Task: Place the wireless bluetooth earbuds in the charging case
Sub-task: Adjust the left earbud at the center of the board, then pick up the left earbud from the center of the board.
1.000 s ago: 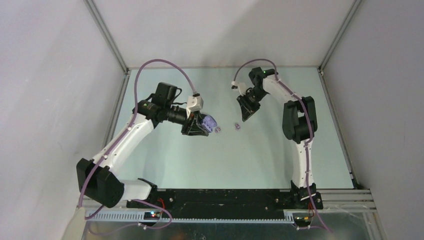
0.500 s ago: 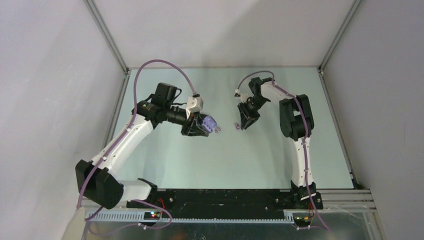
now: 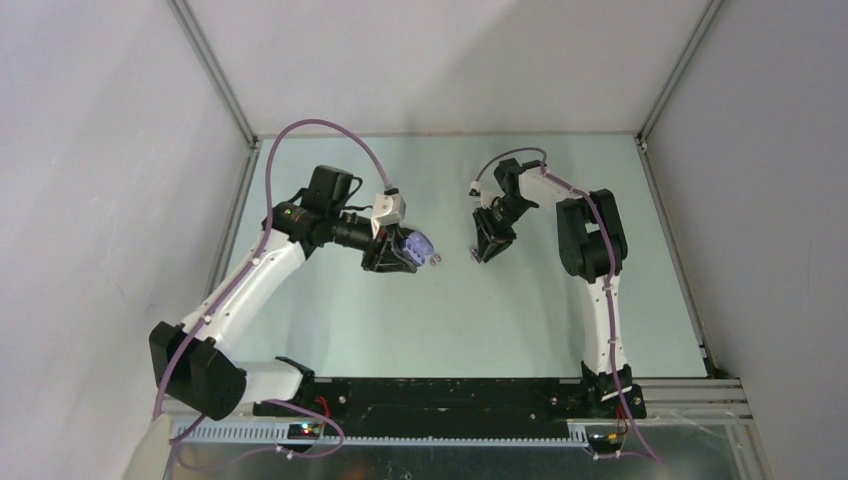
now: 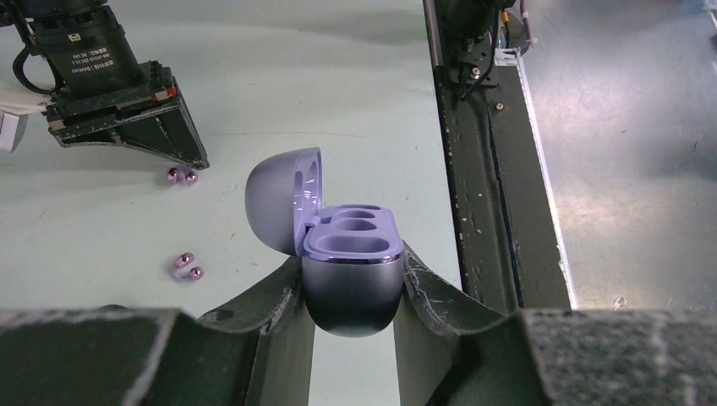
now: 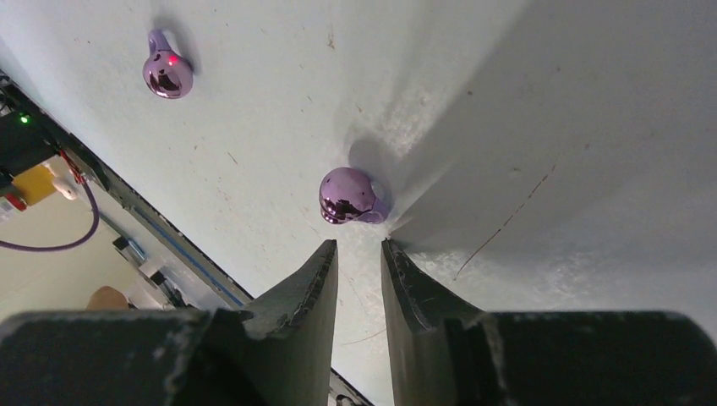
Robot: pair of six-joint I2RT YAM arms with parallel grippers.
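Nearest, at the front edge of the table [image 3: 450, 330]: arm bases [image 3: 612, 385] only. Further in: left gripper [image 4: 351, 264] pinching the charging case [image 4: 350, 296] by its lower shell, lid [image 4: 275, 199] tipped back, both sockets [image 4: 359, 224] bare. Just past the case, flat on the table: first earbud [image 4: 188, 267]. Beyond that: second earbud [image 5: 351, 196], just ahead of the right gripper [image 5: 358, 247], tips narrowly parted, pinching nothing. Judged risks: glossy rounded bud squirting sideways from an off-centre pinch; narrow gap landing on top of the bud instead of straddling it; bud knocked rolling across the table. Likewise, case twisting in a grip on curved walls under seating pressure. In the way: first earbud, roughly on the line from second earbud to case; raised lid crowding approach from that side. Farthest: enclosure walls [image 3: 440, 70], well apart from everything.
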